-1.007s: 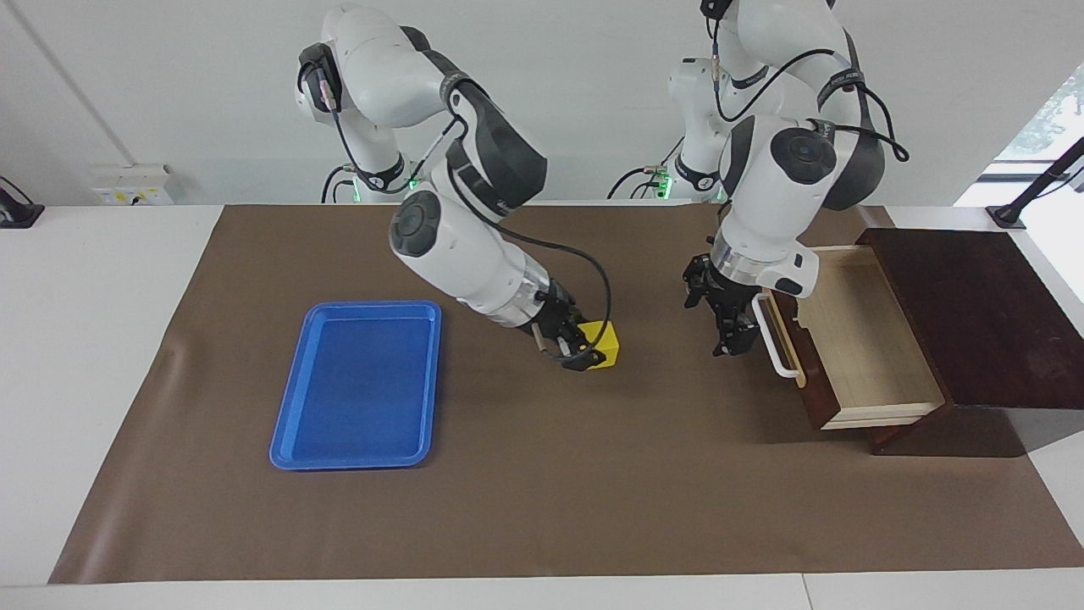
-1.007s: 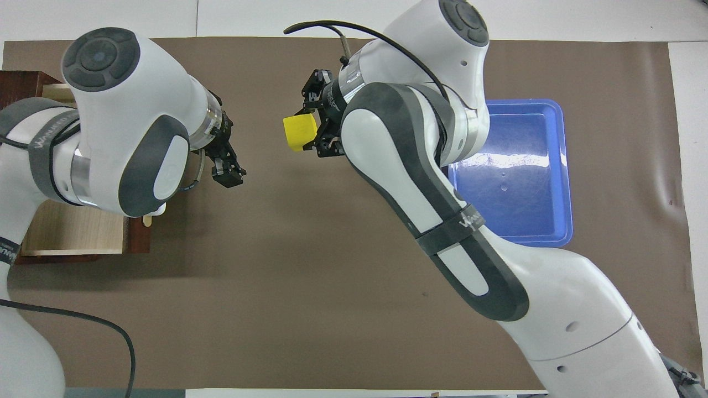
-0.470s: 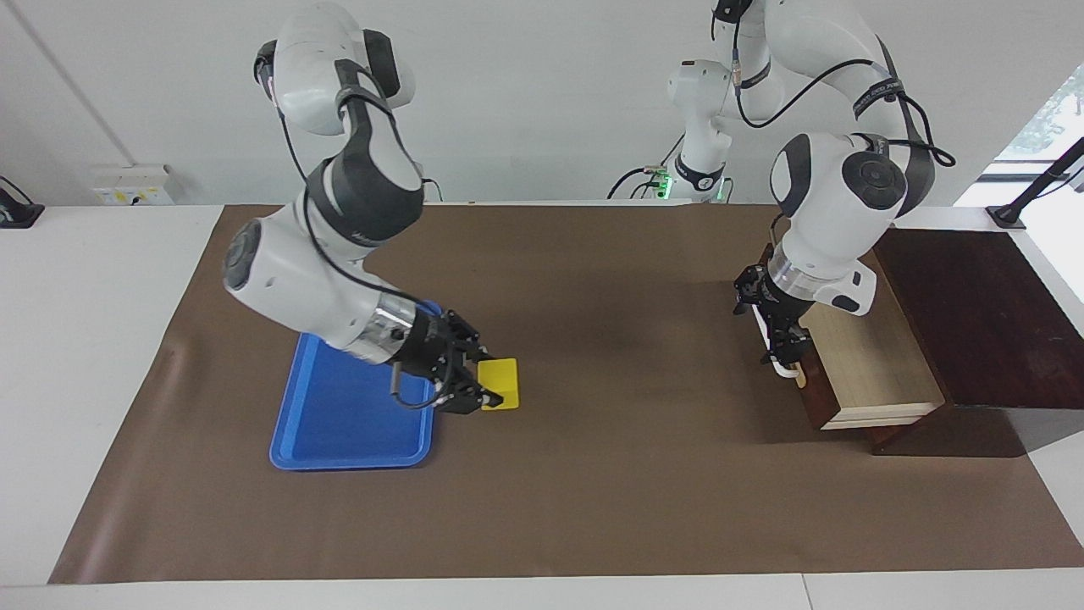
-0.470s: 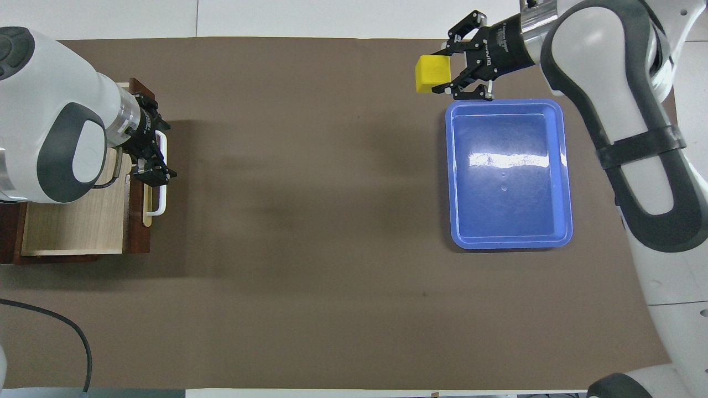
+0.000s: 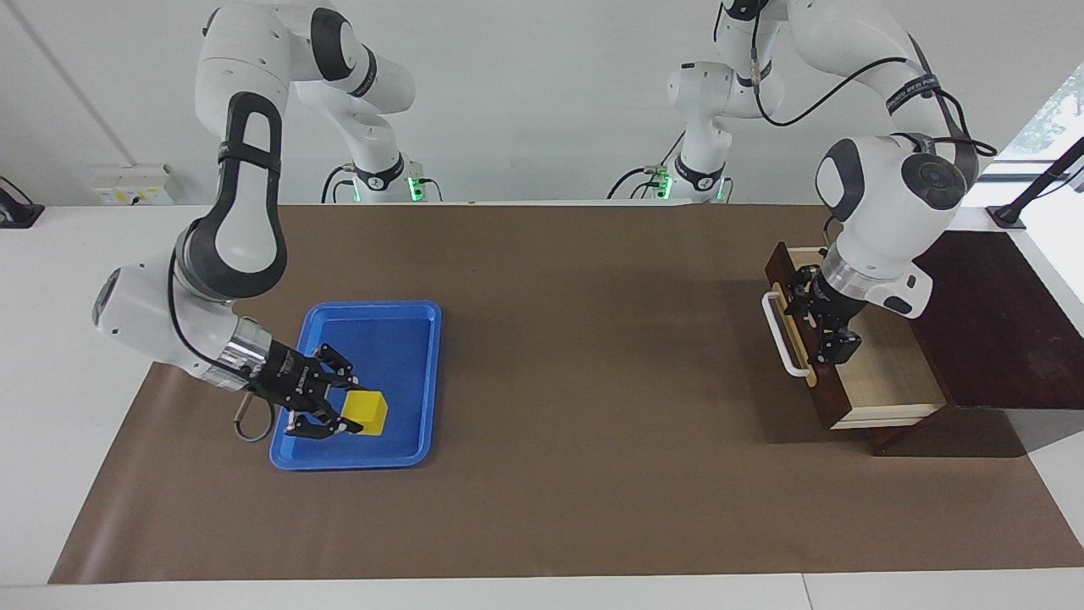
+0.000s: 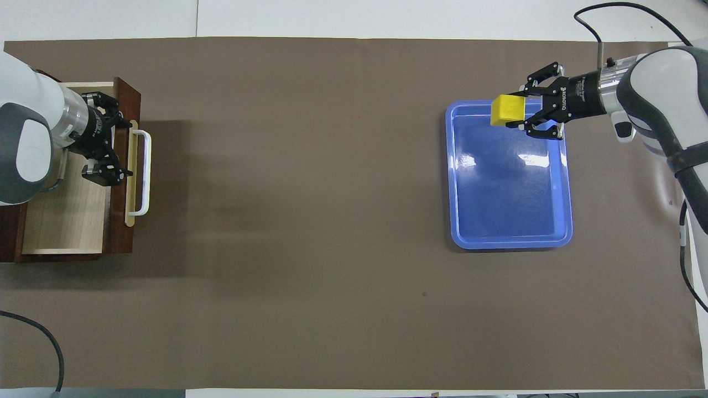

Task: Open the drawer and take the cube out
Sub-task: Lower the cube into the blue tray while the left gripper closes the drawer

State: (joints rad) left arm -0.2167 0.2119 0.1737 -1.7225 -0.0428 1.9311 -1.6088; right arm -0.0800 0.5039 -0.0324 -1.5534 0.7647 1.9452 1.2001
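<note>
holding cube [image 5: 366, 410] over tray [image 5: 421, 373]

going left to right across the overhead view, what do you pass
left gripper over the open drawer → drawer's white handle → blue tray → yellow cube → right gripper holding it

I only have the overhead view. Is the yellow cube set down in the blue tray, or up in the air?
Observer: In the facing view the right end effector is shut on the cube, well above the blue tray, clear of its floor.
Operator: The left arm hides part of the drawer for me.
Observer: The left end effector hangs open over the drawer interior, just inside its front, apart from the white handle.
</note>
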